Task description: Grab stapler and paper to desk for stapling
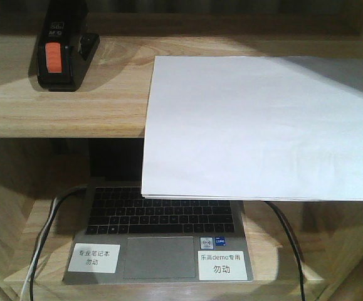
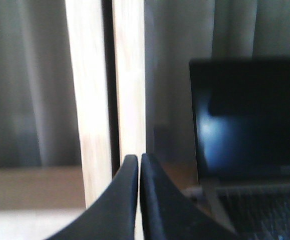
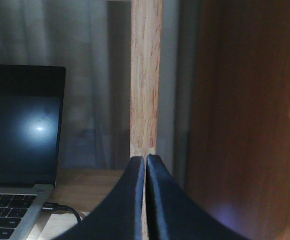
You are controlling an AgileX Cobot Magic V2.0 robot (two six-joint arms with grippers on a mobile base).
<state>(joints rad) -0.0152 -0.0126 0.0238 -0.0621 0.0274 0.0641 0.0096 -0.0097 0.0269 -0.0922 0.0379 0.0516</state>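
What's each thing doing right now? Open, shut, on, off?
Stapler: sitting on the shelf, untouched.
Paper: flat on the shelf, sticking out over its edge.
Laptop: open, screen dark.
Left fingers: shut, holding nothing.
Right fingers: shut, holding nothing.

stapler (image 1: 59,55): black plastic | paper (image 1: 256,125): matt white | shelf board (image 1: 74,100): grained wood | laptop (image 1: 159,257): matt grey metal

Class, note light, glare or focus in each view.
Front view: sharp; a shadow crosses the white paper sheets at top right. Left wrist view: blurred, soft glare on the black laptop screen. Right wrist view: dim, a glare spot on that screen.
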